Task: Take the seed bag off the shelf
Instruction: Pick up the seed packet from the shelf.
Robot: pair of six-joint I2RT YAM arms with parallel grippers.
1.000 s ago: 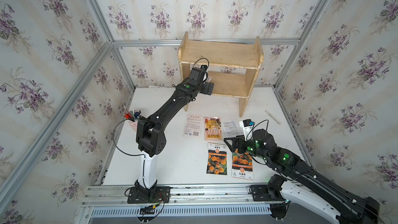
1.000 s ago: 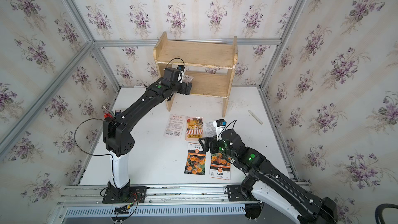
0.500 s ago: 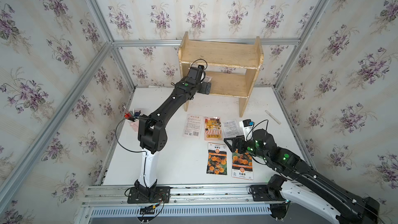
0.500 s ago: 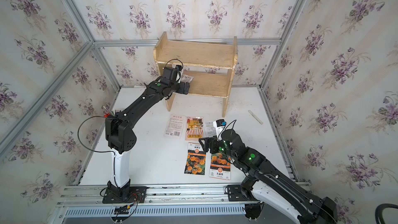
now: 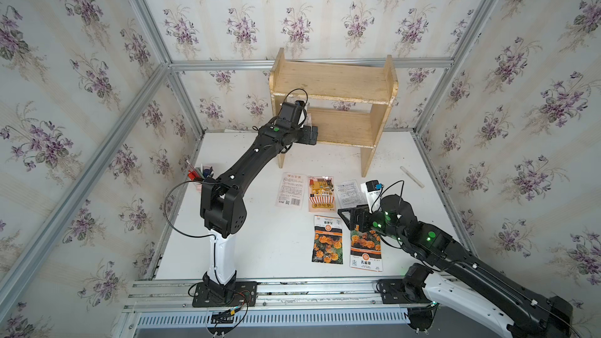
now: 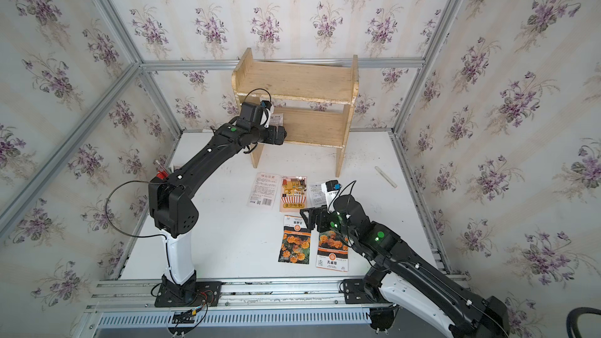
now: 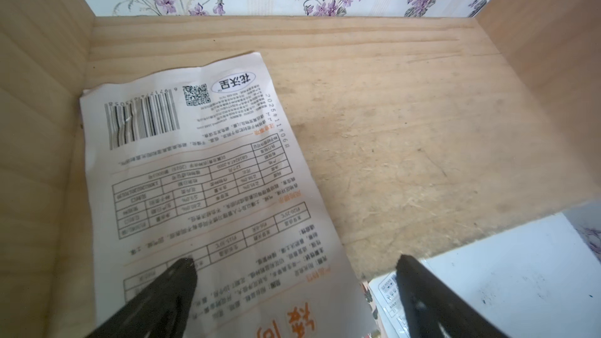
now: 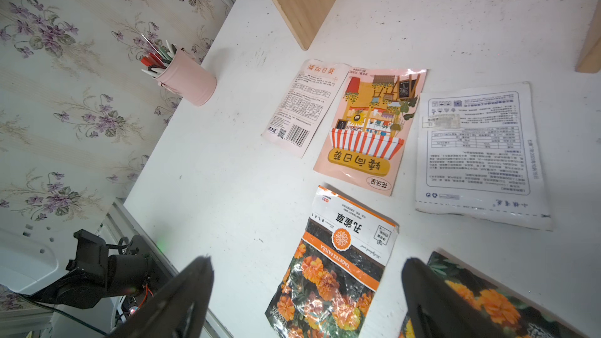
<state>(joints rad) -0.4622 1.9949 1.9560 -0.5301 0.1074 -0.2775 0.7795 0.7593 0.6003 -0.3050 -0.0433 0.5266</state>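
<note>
Your left gripper (image 7: 295, 261) has barely shifted at the light wooden shelf (image 7: 422, 125), jaws spread over the white printed seed bag (image 7: 201, 173), ungrasped.

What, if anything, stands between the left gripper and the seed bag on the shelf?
Nothing visible does. The open left gripper is at the near end of the seed bag, on the lower board of the shelf. Only the side panel stands close beside the bag and might crowd the jaws.

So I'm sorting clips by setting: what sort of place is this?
Likely a mock room built for robot trials: flowered wallpaper on metal framing, and a rail along the white table's edge.
</note>
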